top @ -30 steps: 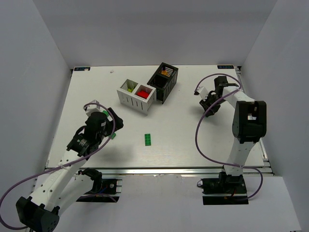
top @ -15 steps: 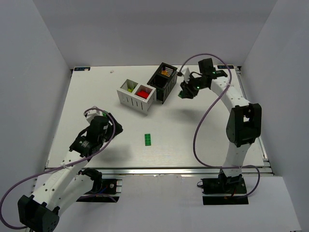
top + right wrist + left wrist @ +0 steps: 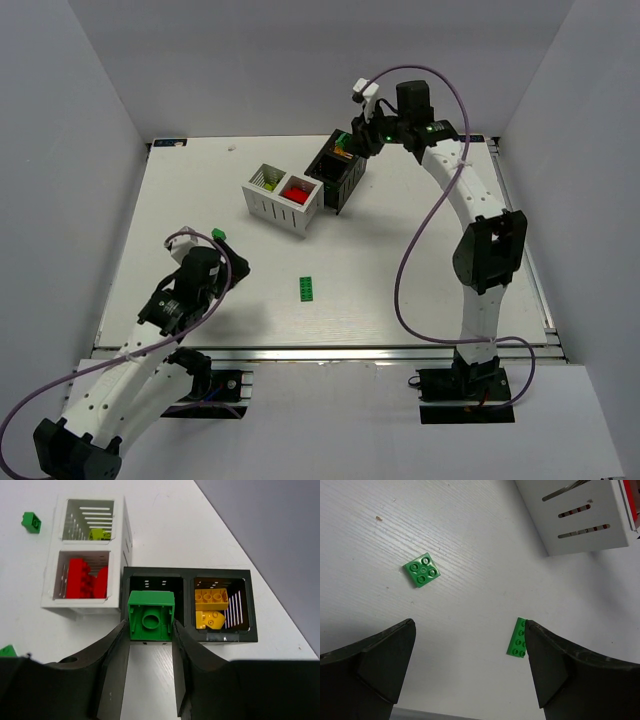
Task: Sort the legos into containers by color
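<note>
My right gripper is shut on a dark green lego, held underside up over the near wall of the black container, at its dark left compartment. The right compartment holds orange-yellow legos. The white container beside it holds red legos and a lime one. From above, the right gripper hovers at the black container. My left gripper is open above the table. A square green lego and a flat green plate lie ahead of it.
The white container stands left of the black one at the back centre. The flat green plate lies mid-table and the square green lego lies by the left gripper. Grey walls enclose the table.
The right arm swung from the table's right side to above the black container, carrying the dark green lego. The left arm drew back toward the near edge, still open.
</note>
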